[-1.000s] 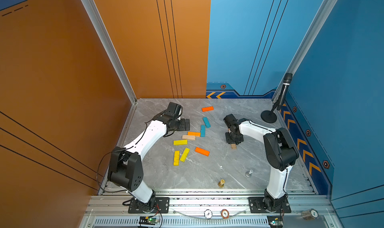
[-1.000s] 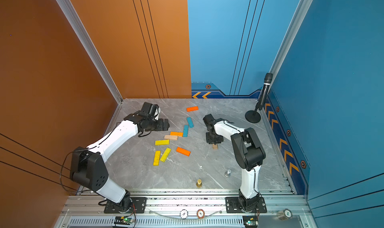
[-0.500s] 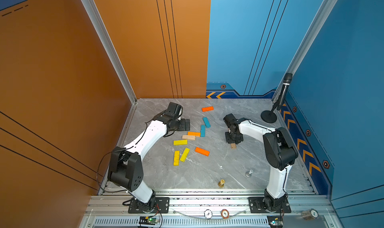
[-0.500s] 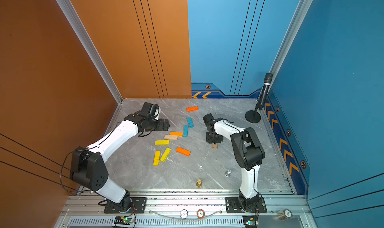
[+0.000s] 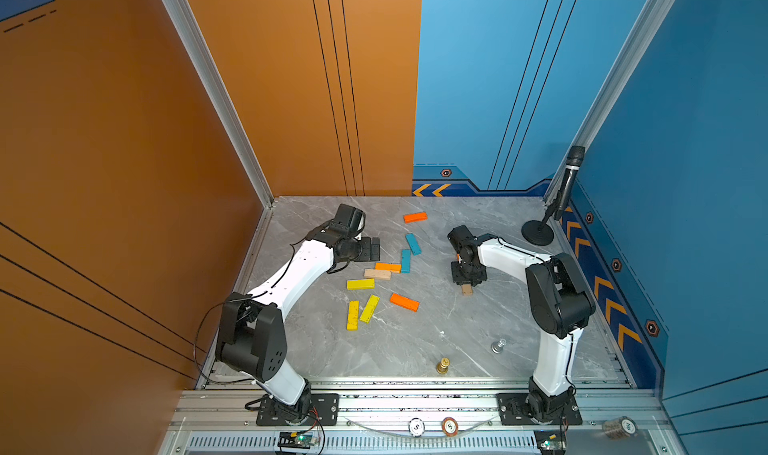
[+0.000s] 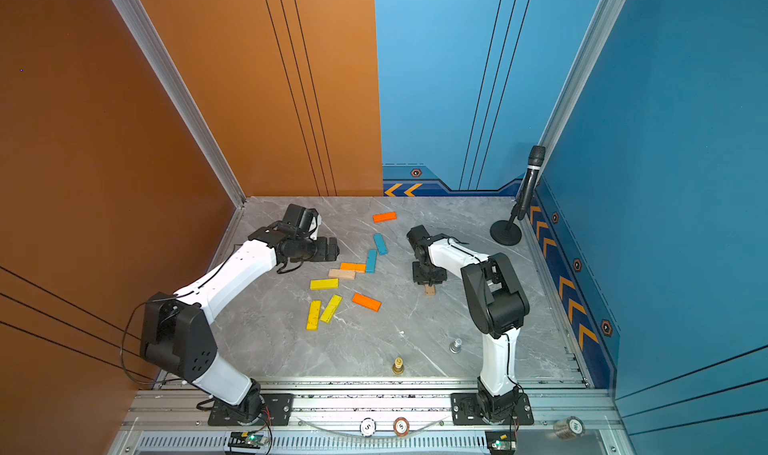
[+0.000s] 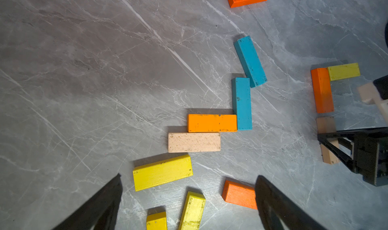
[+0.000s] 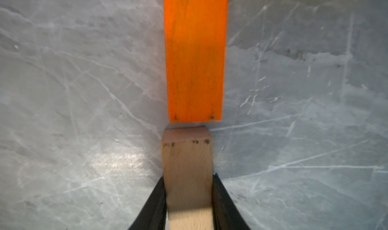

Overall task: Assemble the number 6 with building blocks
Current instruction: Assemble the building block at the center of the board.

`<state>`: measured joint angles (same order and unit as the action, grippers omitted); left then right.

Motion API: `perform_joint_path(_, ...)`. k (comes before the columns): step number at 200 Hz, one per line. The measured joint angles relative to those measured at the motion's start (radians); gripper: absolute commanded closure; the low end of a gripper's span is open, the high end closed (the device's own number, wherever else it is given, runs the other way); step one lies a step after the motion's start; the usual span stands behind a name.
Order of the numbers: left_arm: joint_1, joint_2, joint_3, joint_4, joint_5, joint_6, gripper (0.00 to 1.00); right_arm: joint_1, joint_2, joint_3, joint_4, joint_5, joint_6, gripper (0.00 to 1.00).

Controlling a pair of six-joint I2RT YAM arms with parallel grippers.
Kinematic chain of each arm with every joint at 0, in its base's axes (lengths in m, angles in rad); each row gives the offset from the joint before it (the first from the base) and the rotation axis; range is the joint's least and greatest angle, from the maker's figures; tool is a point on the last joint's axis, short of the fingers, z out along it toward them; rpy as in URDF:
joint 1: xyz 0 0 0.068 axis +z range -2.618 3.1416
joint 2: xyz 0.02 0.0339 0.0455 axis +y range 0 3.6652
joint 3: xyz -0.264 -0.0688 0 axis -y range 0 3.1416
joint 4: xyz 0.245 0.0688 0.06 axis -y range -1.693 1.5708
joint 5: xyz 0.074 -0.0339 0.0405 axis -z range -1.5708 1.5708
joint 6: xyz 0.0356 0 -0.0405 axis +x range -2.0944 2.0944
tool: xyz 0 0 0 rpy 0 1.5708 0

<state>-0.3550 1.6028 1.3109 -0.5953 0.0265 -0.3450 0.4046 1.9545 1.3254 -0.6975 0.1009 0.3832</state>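
Building blocks here are flat little painted planks in orange, yellow, teal and plain tan, scattered mid-counter. Right fingers are clamped on a tan plank, its end just short of an orange plank. Left fingers are spread wide, holding nothing.

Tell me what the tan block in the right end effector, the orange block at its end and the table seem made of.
Tan block: bare, unpainted wood; grain shows.
Orange block: likely wood, under matte orange paint; grain streaks and dark chipped corners show.
Table: grey, slightly glossy, white veins like marble; real stone or printed laminate, I cannot tell.
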Motion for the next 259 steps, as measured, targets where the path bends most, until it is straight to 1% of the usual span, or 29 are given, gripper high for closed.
perform_joint_path(161, 0.0, 0.005, 0.0, 0.0, 0.0, 0.0, 0.02, -0.005, 0.006, 0.007, 0.001, 0.0, 0.034, 0.64)
perform_joint_path(259, 0.0, 0.006, 0.0, 0.0, 0.0, 0.0, 0.02, -0.005, 0.008, 0.009, 0.0, 0.0, 0.041, 0.66)
